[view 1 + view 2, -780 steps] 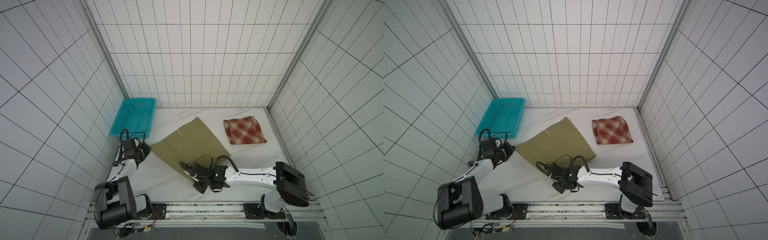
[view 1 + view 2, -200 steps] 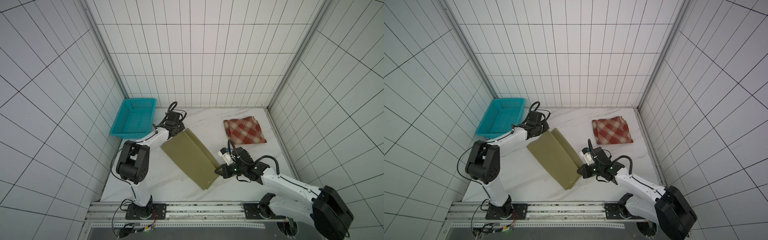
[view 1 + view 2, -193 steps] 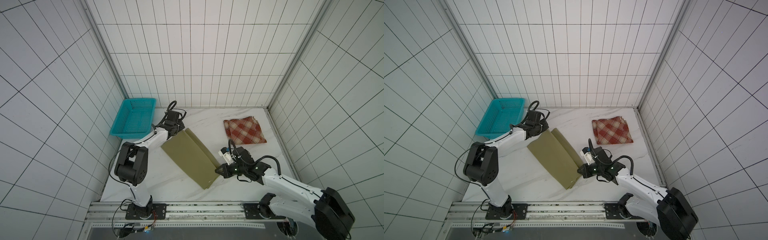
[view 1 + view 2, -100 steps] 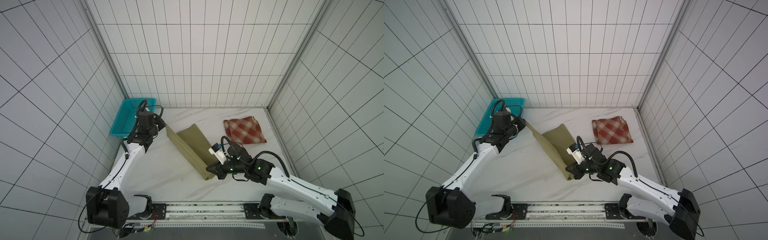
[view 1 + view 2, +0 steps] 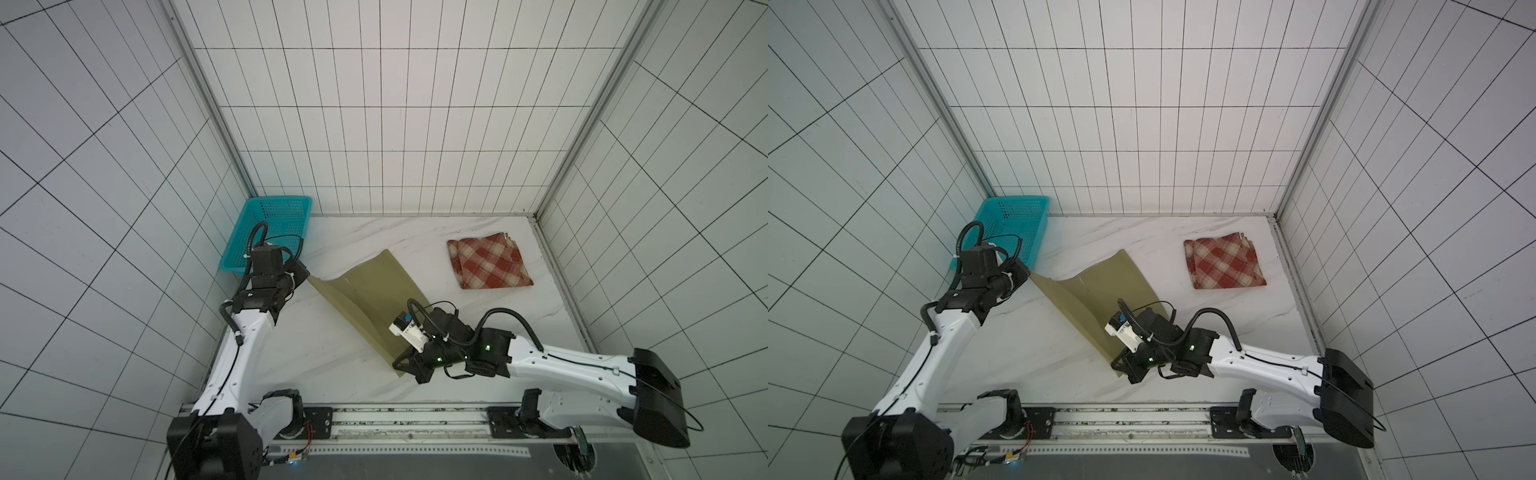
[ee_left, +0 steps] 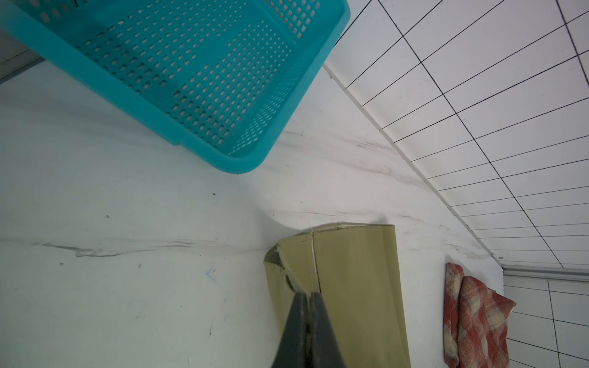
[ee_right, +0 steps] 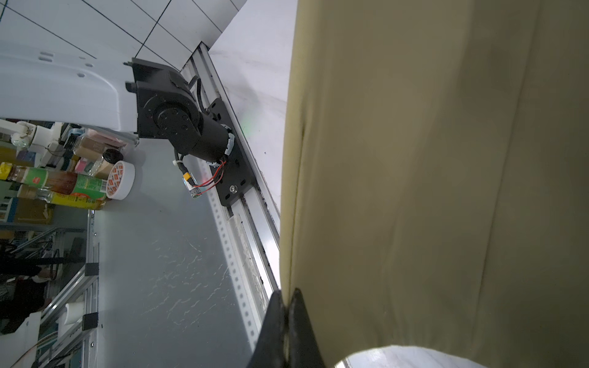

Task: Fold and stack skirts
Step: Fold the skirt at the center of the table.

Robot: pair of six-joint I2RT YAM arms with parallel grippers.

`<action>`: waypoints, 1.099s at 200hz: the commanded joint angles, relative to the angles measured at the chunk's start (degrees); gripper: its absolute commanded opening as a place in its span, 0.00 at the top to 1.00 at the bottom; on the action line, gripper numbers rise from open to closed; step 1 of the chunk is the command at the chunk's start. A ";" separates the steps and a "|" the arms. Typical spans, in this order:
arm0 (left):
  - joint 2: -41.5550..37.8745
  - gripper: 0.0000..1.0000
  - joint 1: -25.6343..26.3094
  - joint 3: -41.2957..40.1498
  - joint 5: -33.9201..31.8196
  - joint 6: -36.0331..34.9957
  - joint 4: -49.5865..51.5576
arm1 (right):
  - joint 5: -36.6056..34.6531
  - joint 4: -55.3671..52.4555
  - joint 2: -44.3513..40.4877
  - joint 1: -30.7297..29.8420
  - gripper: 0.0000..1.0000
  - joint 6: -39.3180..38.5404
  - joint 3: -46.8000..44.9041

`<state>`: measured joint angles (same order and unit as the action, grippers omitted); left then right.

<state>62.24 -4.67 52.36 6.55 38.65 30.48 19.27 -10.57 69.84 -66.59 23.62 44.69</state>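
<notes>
Olive skirt [image 5: 374,297] near the middle of the white table [image 5: 332,353], one long edge lifted and stretched between both grippers, far part lying flat. Left gripper [image 6: 306,294], fingers pressed together on the corner just beside a teal basket [image 5: 276,200]. Right gripper [image 7: 288,299], fingers pinched tight on the opposite corner near the front rail. Folded plaid skirt [image 5: 490,262] lying flat, well apart, by the right wall.

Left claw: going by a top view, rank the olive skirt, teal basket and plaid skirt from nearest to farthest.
1. olive skirt: its corner is pinched in the left claw.
2. teal basket: close beside the claw, in the far-left corner.
3. plaid skirt: folded, over on the far right side.
</notes>
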 commanded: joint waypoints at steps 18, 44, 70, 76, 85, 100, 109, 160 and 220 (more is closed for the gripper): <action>-3.88 1.00 -2.67 0.09 -4.43 -1.30 -1.92 | 5.40 0.44 1.95 -2.99 1.00 0.10 4.44; -5.37 1.00 -2.98 0.70 -6.34 -1.39 -1.15 | 7.14 2.38 3.18 -3.89 1.00 -0.15 4.17; -4.66 1.00 -2.85 1.65 -5.79 -1.48 -1.36 | 6.67 3.37 2.76 -3.78 1.00 -0.25 3.21; -4.13 1.00 -2.53 1.88 -5.66 -1.40 -1.70 | 6.27 3.76 2.25 -3.54 1.00 -0.11 2.77; -3.01 1.00 -1.72 2.12 -5.71 -1.05 -2.71 | 6.16 3.97 1.44 -3.10 1.00 -0.13 1.96; -0.68 1.00 1.37 2.72 -7.23 -0.69 -4.72 | 7.10 4.53 0.35 -1.26 1.00 0.31 0.42; 1.13 1.00 3.74 3.21 -8.77 -0.27 -6.05 | 7.94 5.01 -0.32 0.23 1.00 0.89 -0.68; 15.82 1.00 11.90 9.60 -10.75 0.90 -11.15 | 15.01 10.27 -4.80 11.03 1.00 4.99 -9.59; 33.90 1.00 19.04 17.85 -11.38 2.17 -16.56 | 22.21 13.44 -5.88 23.50 1.00 6.42 -18.11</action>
<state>91.20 12.95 66.11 -1.83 39.59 19.46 35.48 1.74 64.66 -46.00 28.95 31.27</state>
